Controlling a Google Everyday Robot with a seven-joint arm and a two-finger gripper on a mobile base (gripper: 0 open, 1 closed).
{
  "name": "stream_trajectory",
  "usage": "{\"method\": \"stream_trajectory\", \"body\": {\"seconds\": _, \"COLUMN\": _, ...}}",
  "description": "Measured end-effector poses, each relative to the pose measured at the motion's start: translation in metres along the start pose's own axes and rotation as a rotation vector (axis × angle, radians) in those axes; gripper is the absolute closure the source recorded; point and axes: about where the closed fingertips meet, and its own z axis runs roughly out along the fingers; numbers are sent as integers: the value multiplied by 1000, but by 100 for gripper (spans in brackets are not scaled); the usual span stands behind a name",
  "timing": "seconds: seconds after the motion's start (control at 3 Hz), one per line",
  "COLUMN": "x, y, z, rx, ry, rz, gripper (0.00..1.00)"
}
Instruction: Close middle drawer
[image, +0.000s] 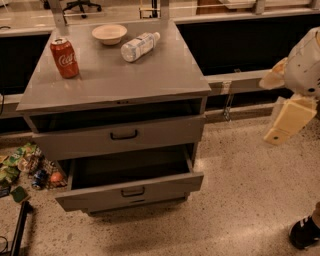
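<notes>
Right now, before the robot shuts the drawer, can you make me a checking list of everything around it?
Surface: grey cabinet top, flat, with three things on it.
Job's things: middle drawer pulled well out, not yet shut; top drawer sits further in.
Clutter: cola can upright, bowl, water bottle lying on its side; snack packets on the floor left of the cabinet.
Grippers: gripper in the air right of the cabinet, touching nothing.
Cables: black cord at the far left.
Surroundings: speckled floor, a shoe at bottom right, an office chair far behind.
</notes>
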Motion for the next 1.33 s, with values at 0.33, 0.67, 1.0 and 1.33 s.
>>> {"method": "stream_trajectory", "body": {"seconds": 0.33, "x": -2, "y": 8, "z": 40, "rx": 10, "ry": -47, "rz": 17, "gripper": 45}}
{"method": "stream_trajectory", "body": {"seconds": 0.67, "x": -9, "y": 10, "z": 110, "rx": -12, "ry": -115, "rz": 39, "gripper": 68}}
{"method": "stream_trajectory", "body": {"seconds": 1.0, "x": -18, "y": 0, "z": 184, "rx": -45, "ry": -150, "rz": 63, "gripper": 91}}
{"method": "stream_trajectory", "body": {"seconds": 1.33, "x": -20, "y": -3, "z": 206, "rx": -56, "ry": -167, "rz": 75, "gripper": 100}}
